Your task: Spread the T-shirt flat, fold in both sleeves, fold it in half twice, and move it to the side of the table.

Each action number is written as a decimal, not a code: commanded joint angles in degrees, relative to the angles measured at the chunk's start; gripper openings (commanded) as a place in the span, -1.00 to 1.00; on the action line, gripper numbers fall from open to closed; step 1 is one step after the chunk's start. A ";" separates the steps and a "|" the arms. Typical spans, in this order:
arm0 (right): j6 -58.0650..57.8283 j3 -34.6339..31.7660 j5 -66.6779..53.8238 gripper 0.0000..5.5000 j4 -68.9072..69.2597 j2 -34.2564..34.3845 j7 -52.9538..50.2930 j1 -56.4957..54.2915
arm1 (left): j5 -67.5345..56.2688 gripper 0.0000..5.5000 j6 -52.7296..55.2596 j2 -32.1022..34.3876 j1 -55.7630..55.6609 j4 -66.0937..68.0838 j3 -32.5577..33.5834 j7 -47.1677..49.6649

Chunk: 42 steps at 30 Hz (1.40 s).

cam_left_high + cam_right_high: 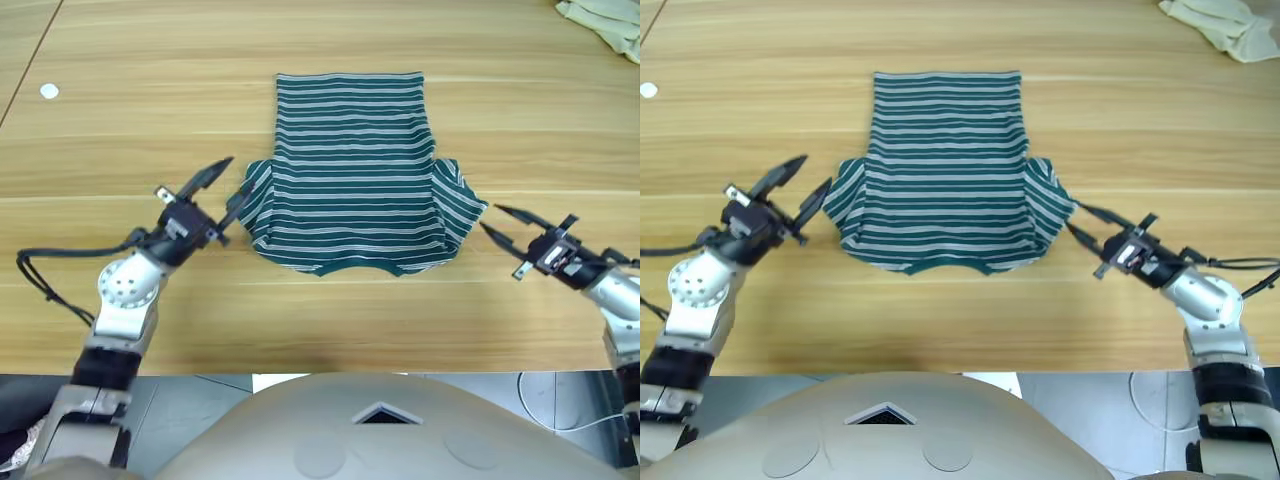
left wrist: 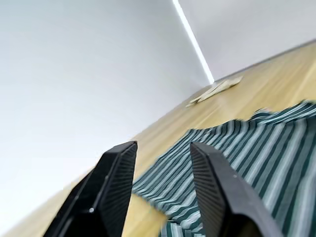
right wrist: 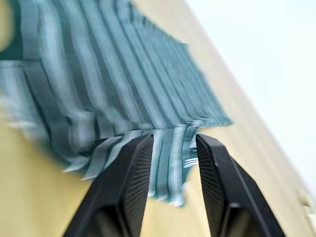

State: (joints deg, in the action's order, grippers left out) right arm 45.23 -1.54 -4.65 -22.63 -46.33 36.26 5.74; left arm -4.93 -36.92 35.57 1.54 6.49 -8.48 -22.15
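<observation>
Lying at the middle of the bench [image 1: 150,80], the T-shirt [image 1: 350,160] is spread flat, neither sleeve folded in yet. Beside them the left fingers [image 1: 205,175] and right fingers [image 1: 520,216] hover released, empty. Sleeve folds, both half-folds and the move remain.

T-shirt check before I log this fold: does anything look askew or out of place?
Mildly. On the T-shirt, the left sleeve and right sleeve bulge rumpled past the body's straight sides. A crumpled pale cloth lies far right on the table.
</observation>
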 commanded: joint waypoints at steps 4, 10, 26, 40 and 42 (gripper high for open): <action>-3.52 9.11 20.74 -0.43 -17.34 6.95 -10.94 -14.98 | 27.29 -0.28 1.38 -4.92 -13.53 14.67 -6.28 10.42; -6.22 12.17 25.62 -0.43 -24.01 7.46 -15.95 -15.70 | 27.42 -0.28 0.25 -4.44 -11.87 16.86 -4.26 13.27; -5.98 -0.28 -1.36 -0.43 -1.65 11.83 -16.19 -16.77 | 31.17 -0.28 5.77 4.32 9.51 0.06 11.81 17.74; -11.18 1.00 8.00 -0.43 7.71 15.32 -18.33 -16.02 | 51.79 -0.28 2.98 9.25 5.68 -0.48 -5.98 6.91; -10.46 0.76 8.52 -0.43 6.52 15.13 -18.36 -15.81 | 54.42 -0.28 3.59 8.99 3.64 1.26 -7.65 7.89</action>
State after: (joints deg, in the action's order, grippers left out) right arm 34.06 -0.06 3.27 -15.12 -30.62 17.80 -9.97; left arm 45.89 -34.61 44.08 5.37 5.13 -13.83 -13.64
